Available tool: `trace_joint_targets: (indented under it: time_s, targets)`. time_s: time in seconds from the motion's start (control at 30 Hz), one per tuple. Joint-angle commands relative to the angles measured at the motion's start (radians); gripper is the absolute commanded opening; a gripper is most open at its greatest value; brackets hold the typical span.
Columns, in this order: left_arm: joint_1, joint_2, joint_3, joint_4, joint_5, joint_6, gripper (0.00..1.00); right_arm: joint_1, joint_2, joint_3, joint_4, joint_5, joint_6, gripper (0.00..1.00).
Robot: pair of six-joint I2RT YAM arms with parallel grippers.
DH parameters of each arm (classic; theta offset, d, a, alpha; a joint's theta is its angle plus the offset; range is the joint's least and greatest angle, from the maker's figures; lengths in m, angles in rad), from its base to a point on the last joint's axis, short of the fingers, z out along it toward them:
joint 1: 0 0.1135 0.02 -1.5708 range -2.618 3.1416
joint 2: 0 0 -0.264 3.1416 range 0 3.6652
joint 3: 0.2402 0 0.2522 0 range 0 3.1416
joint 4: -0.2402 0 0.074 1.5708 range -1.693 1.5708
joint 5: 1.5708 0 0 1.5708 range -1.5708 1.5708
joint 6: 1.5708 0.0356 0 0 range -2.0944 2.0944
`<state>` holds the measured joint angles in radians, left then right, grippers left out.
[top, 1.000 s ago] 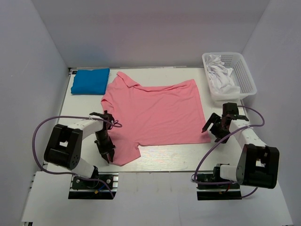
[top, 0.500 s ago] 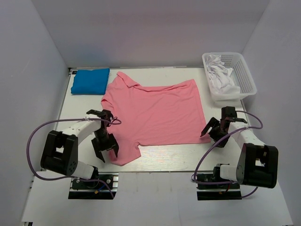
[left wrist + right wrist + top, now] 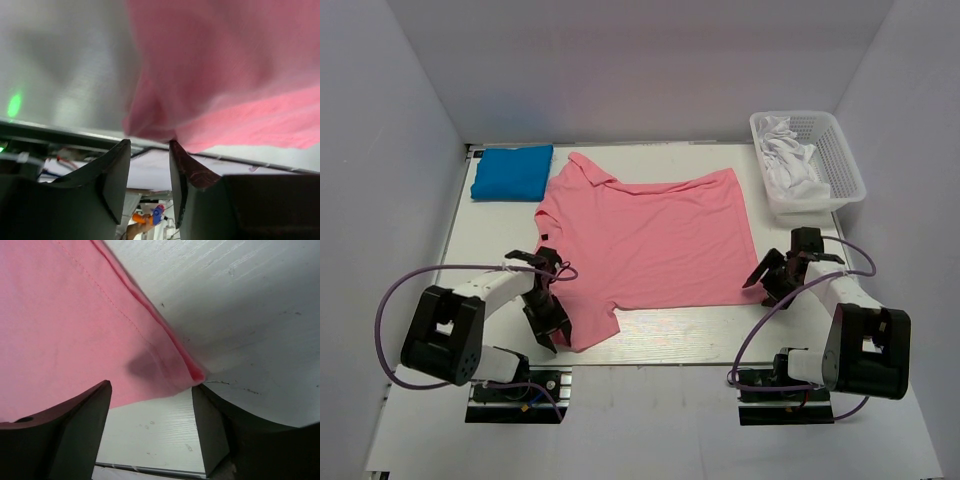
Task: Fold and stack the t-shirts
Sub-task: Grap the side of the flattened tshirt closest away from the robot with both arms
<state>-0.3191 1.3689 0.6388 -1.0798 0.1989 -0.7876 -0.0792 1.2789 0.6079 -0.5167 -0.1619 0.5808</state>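
Observation:
A pink t-shirt [image 3: 650, 238] lies spread flat on the white table [image 3: 700, 335]. My left gripper [image 3: 549, 326] is at the shirt's near left sleeve; in the left wrist view [image 3: 149, 149] its jaws are open, with the pink sleeve edge [image 3: 155, 120] just at the fingertips and nothing between them. My right gripper [image 3: 767, 283] is open at the shirt's near right hem corner; in the right wrist view [image 3: 150, 392] the pink corner [image 3: 196, 373] lies by the right finger [image 3: 212, 420]. A folded blue t-shirt [image 3: 512, 172] lies at the back left.
A white plastic basket [image 3: 840, 150] with white garments [image 3: 792, 165] stands at the back right. Grey walls close in the table at the back and both sides. The table's front edge runs just on the near side of both grippers.
My left gripper has moved only slightly and still sits at the sleeve's near edge. My right gripper has moved slightly left and down to the hem corner. The shirt has not moved.

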Motion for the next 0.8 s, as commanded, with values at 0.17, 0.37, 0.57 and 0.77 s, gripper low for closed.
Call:
trace_joint_targets:
  time_s: [0.17,0.37,0.57,0.77]
  targets:
    - [-0.025,0.053,-0.037,0.133,-0.010,-0.081,0.08,-0.002,0.029,-0.071,0.076,0.001,0.040,0.45]
    - [-0.025,0.027,0.053,0.084,-0.010,-0.081,0.00,-0.005,0.037,-0.062,0.078,0.015,0.024,0.00]
    - [-0.025,0.019,0.195,0.064,0.143,0.007,0.00,-0.002,-0.007,0.006,-0.006,0.018,0.001,0.00]
    - [-0.001,0.117,0.289,0.087,0.296,0.111,0.00,-0.002,-0.001,0.076,-0.020,-0.031,-0.012,0.00]
